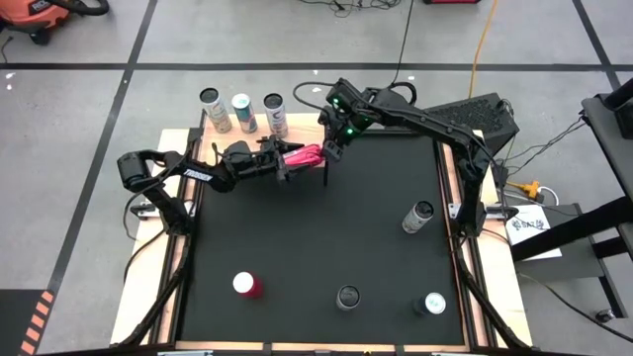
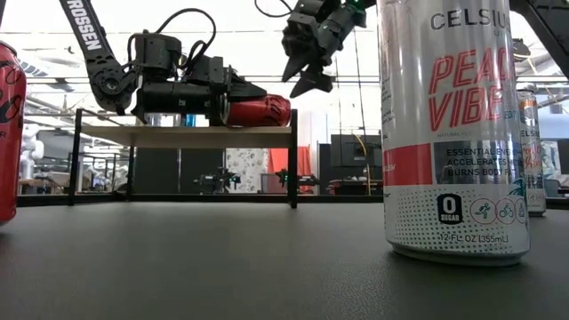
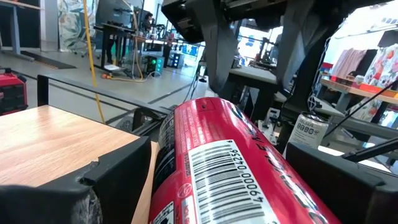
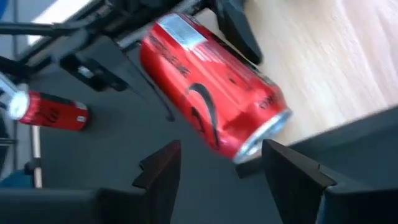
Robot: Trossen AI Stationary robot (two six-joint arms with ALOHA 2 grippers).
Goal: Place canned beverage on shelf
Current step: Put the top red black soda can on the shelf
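Left gripper (image 1: 309, 155) clamping red can (image 1: 303, 156) sideways at shelf's (image 1: 297, 126) 3 o'clock end. Right gripper (image 1: 331, 148) hovering half-open, empty, above. Three cans (image 1: 242, 112) occupying shelf. Black table (image 1: 316, 237); cluttered workshop behind.

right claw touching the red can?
Apart. In the low view, the right claw hangs open above the red can, with bright background showing between them; the left claw holds that can sideways.
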